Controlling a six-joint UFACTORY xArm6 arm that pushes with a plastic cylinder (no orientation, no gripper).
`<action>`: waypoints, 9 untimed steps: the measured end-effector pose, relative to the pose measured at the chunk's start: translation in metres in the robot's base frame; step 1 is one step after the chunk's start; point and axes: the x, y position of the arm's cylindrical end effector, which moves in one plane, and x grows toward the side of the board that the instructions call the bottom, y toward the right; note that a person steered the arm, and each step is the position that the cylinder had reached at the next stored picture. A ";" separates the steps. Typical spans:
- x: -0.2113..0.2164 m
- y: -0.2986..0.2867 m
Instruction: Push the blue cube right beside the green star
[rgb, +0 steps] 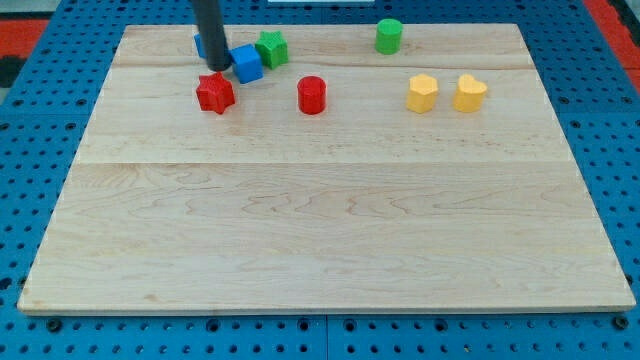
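Camera view, single frame. Rod comes down from the view's top; its tip (219, 68) sits at the left edge of the blue cube (246, 63), touching or nearly so. No jaws on this end effector (a plain rod, so nothing opens and nothing is held). Blue cube lies just left of the green star (271, 48), the two touching or almost touching. Another blue block (199, 44) shows partly behind the rod, shape unclear. Red star (215, 92) sits just below the tip. Red cylinder (312, 95) further right. Green cylinder (388, 36) near the top edge of the table (320, 250). Two yellow blocks (422, 93) (469, 93) side by side at right.
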 end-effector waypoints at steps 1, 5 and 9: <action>0.000 0.025; 0.023 0.075; 0.009 0.117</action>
